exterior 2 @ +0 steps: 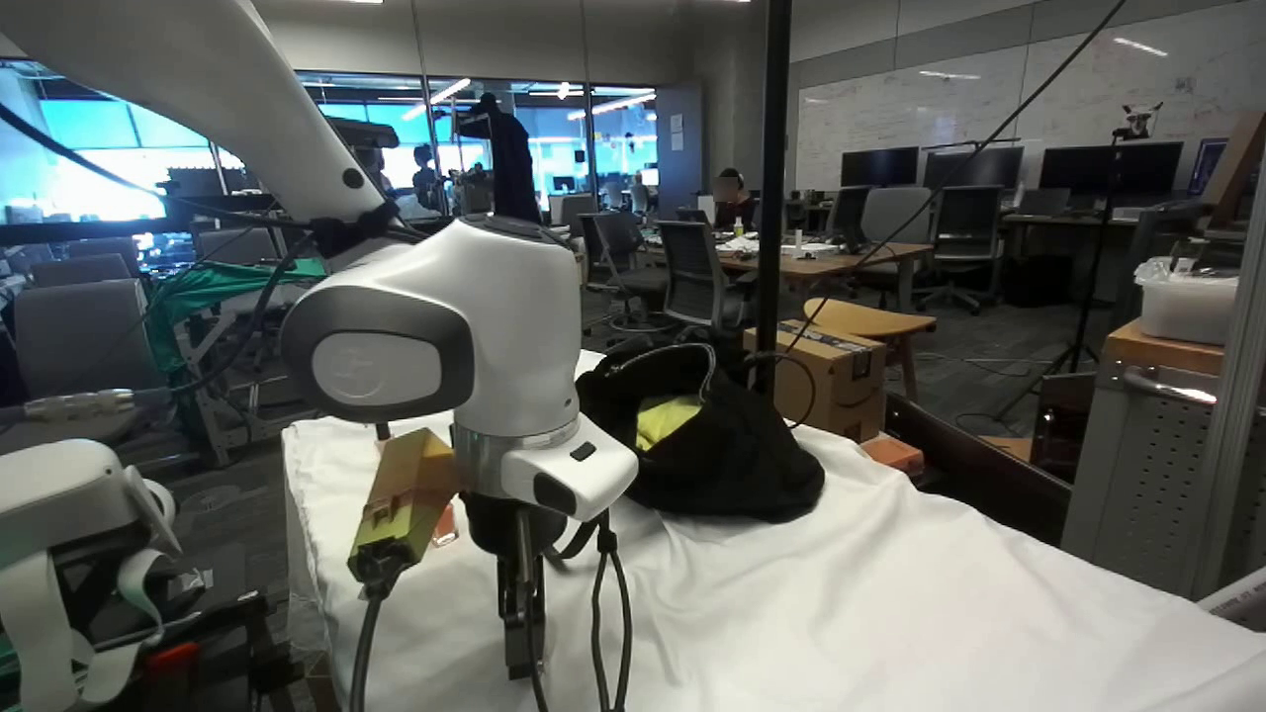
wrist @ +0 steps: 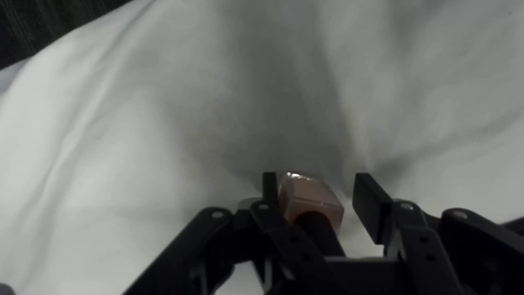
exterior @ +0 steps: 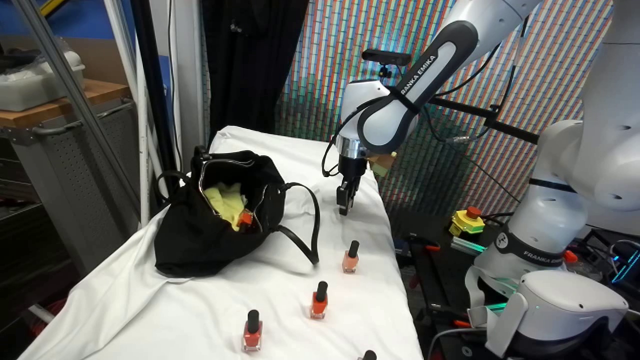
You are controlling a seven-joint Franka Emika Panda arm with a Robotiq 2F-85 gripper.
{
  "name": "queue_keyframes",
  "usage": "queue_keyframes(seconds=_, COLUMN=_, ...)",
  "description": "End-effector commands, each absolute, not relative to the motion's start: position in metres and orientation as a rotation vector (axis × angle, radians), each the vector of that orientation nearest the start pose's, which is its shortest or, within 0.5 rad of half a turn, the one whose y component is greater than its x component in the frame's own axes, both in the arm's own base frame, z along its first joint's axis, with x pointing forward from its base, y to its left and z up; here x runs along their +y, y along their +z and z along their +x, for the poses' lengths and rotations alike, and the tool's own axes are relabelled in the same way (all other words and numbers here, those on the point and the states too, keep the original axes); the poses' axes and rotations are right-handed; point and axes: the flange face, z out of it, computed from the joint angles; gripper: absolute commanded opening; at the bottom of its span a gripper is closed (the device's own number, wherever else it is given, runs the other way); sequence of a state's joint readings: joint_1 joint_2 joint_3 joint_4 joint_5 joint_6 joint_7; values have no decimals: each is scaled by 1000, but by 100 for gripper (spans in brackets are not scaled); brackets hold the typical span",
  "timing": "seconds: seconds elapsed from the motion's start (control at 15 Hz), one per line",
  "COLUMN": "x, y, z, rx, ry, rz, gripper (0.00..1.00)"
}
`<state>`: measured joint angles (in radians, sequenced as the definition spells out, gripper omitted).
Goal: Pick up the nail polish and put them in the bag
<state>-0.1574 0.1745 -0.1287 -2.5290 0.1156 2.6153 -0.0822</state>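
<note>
A small peach-pink glass bottle with a slim black cap (wrist: 310, 200) sat between the fingers of the black two-fingered pincer (wrist: 317, 196), apart from the black soft fabric handbag (exterior: 200, 245), beyond the side where the bag's thin looped black handle (exterior: 314, 257) reached out. The pincer had no firm hold: one finger lay against or just beside the glass, while a gap showed between the bottle and the opposite finger. Whether the base rested on the white cloth-draped tabletop (exterior: 200, 315) could not be told.

By its look, the bottle would be light, stiff, slick and breakable. The best hold seemed to be across the flat sides of its body; the round cap offered little to pinch and might let it twist. Because it sat off-centre, closing would likely slide or tip it first, so gentle force was called for.

In an exterior view, a salmon-pink glass bottle (exterior: 350, 260) stood near the bag's handle, with an orange-red glass bottle (exterior: 319, 302) and a coral-red glass bottle (exterior: 252, 334) on the camera's side of the bag. Yellow-green cloth (exterior: 225, 200) inside the bag would probably cushion a low release.
</note>
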Motion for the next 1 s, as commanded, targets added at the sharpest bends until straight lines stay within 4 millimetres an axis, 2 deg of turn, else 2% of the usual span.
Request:
queue_keyframes(seconds=0.0, x=-130, y=193, z=434, rx=485, ry=162, rz=-3055, gripper=27)
queue_keyframes(seconds=0.07, x=-130, y=193, z=435, rx=489, ry=167, rz=-3057, gripper=19)
queue_keyframes(seconds=0.13, x=-130, y=193, z=435, rx=495, ry=171, rz=-3057, gripper=17)
queue_keyframes(seconds=0.2, x=-130, y=194, z=435, rx=498, ry=173, rz=-3059, gripper=21)
queue_keyframes(seconds=0.47, x=-122, y=208, z=438, rx=485, ry=207, rz=-3090, gripper=21)
queue_keyframes(seconds=0.67, x=-106, y=235, z=446, rx=457, ry=202, rz=-3166, gripper=21)
queue_keyframes(seconds=0.93, x=-75, y=283, z=470, rx=395, ry=125, rz=-3285, gripper=21)
